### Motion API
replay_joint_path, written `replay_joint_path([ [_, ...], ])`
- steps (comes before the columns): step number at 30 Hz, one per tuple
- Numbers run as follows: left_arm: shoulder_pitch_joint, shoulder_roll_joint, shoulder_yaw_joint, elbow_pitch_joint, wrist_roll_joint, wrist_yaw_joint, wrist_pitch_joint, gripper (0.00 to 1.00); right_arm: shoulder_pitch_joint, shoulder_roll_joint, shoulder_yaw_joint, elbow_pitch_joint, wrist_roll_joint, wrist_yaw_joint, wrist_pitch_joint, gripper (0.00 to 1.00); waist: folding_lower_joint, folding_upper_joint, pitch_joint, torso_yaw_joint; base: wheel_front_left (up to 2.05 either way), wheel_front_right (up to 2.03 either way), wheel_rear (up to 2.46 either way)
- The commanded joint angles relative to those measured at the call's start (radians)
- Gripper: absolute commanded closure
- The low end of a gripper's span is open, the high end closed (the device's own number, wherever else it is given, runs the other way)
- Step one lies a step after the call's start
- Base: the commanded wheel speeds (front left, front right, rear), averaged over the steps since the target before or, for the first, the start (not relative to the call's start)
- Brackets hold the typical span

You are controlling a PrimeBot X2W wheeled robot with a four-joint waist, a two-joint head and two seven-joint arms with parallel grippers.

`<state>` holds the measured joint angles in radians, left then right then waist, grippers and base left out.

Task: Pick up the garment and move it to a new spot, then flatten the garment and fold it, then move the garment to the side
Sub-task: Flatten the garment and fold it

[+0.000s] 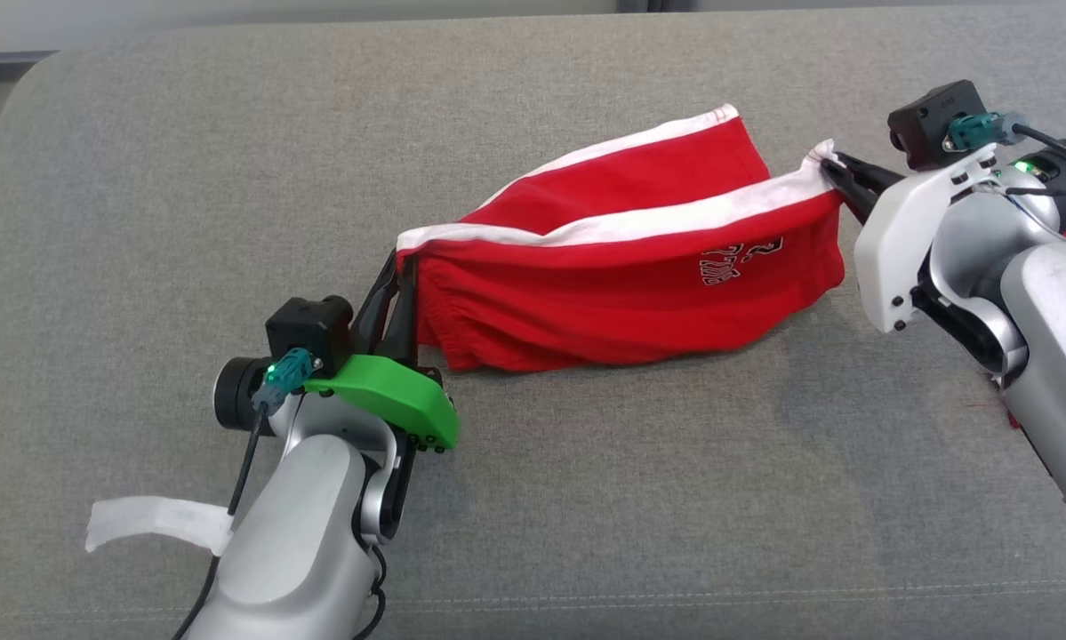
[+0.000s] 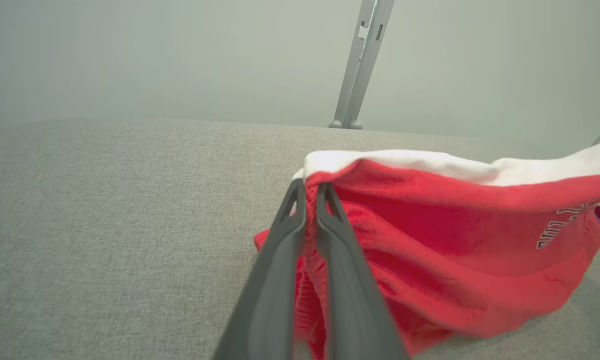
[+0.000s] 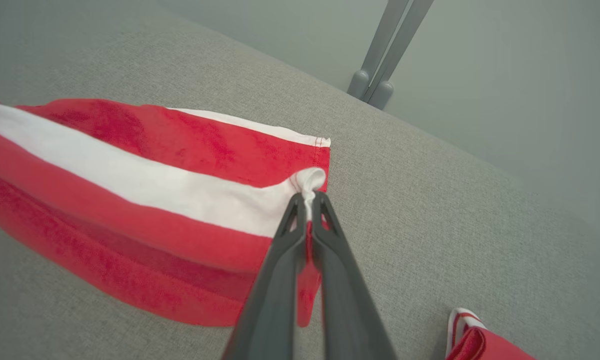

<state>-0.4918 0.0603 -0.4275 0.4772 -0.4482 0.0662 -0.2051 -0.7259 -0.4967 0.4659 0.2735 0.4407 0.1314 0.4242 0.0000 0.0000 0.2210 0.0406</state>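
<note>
Red garment (image 1: pixel 621 293) between wide-set, clamped jaws

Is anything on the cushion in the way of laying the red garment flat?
Nothing visible does. The left gripper and right gripper pinch the red garment, and the gray cushion around it is bare; another red-and-white cloth lies off by the right arm.
</note>
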Motion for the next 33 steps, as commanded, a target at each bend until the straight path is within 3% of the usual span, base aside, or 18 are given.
replay_joint_path([
  [1, -0.024, 0.0, -0.004, 0.01, -0.01, -0.003, -0.008, 1.0, -0.024, 0.002, 0.004, 0.02, -0.008, -0.002, -0.014, 1.0, 0.0, 0.0, 0.029, 0.024, 0.0, 0.0, 0.0],
  [17, -0.175, -0.008, -0.053, 0.168, -0.107, 0.009, -0.044, 1.0, -0.256, 0.063, 0.049, 0.323, -0.047, -0.002, -0.126, 1.0, 0.0, 0.0, 0.092, 0.044, 0.0, 0.0, 0.0],
  [33, -0.302, -0.007, -0.12, 0.281, -0.18, 0.017, -0.056, 1.0, -0.412, 0.147, 0.02, 0.581, -0.128, -0.002, -0.263, 1.0, 0.0, 0.0, 0.165, 0.061, 0.0, 0.0, 0.0],
])
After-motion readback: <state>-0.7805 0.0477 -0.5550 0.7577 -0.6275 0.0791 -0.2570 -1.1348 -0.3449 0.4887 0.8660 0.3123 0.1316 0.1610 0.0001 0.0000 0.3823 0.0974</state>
